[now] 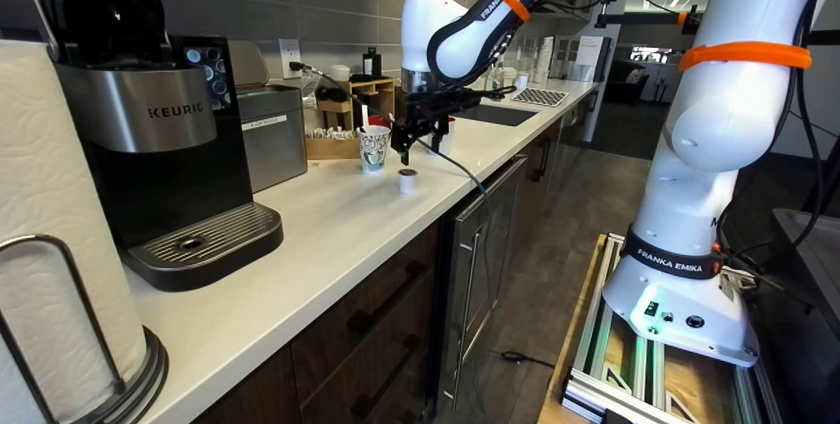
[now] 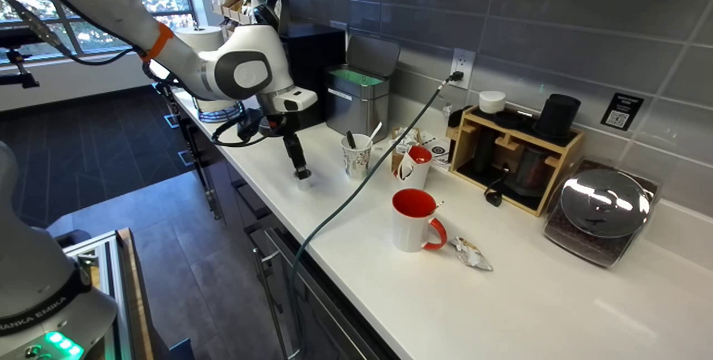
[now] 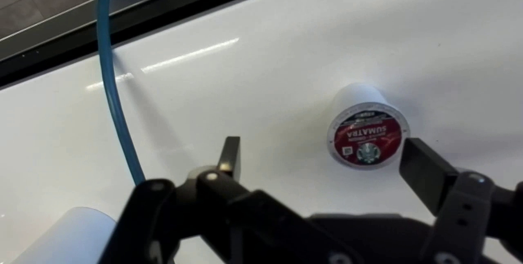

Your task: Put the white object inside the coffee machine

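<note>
See pod (image 3: 367,137) upright on bench (image 1: 328,233), nearer the front edge than the back, with tool (image 3: 325,157) spread wide just above, holding nothing. Judge the task barely begun: still to grip pod, carry it to brewer (image 1: 144,112) by the back edge, and insert. Take brewer to look open on top, but cannot see inside. In an exterior view, lose brewer's front behind arm (image 2: 245,70). In the wrist view, cannot tell contact from narrow gap at pod's rim.

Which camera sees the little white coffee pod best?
The wrist view: the pod looks biggest there, with SUMATRA readable on its red lid. Both exterior views show the pod too small to read; in an exterior view the jaws hide part of the pod.
</note>
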Available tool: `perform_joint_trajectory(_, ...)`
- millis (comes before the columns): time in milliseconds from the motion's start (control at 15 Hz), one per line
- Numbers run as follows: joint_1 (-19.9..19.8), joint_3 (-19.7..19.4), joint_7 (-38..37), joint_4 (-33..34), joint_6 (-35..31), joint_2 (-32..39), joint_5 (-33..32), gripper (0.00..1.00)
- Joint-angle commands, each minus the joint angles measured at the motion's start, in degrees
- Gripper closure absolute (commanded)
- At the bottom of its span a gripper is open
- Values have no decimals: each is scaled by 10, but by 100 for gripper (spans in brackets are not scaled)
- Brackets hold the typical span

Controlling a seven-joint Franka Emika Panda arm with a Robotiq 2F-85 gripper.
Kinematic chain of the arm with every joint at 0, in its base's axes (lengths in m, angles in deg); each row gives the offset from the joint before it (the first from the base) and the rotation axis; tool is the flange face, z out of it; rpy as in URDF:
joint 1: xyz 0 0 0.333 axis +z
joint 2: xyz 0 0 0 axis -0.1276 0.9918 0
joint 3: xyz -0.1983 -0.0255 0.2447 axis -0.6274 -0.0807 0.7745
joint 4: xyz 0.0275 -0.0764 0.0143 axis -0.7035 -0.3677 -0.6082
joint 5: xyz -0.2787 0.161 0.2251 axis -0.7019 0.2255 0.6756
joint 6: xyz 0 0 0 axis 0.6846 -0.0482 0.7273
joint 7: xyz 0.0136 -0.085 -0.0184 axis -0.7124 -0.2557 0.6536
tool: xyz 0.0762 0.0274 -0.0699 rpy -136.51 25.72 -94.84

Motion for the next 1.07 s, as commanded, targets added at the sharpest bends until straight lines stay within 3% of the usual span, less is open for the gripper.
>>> perform_joint_trajectory(0,11,-5,34,10,-27,28,22,0)
perform_joint_trajectory(467,12,-14,196,27,-36,63,78,0)
perform_joint_trajectory(800,15,-13,264,37,-31,73,124,1)
perform_joint_trajectory(1000,13,-14,283,38,-26,73,146,25)
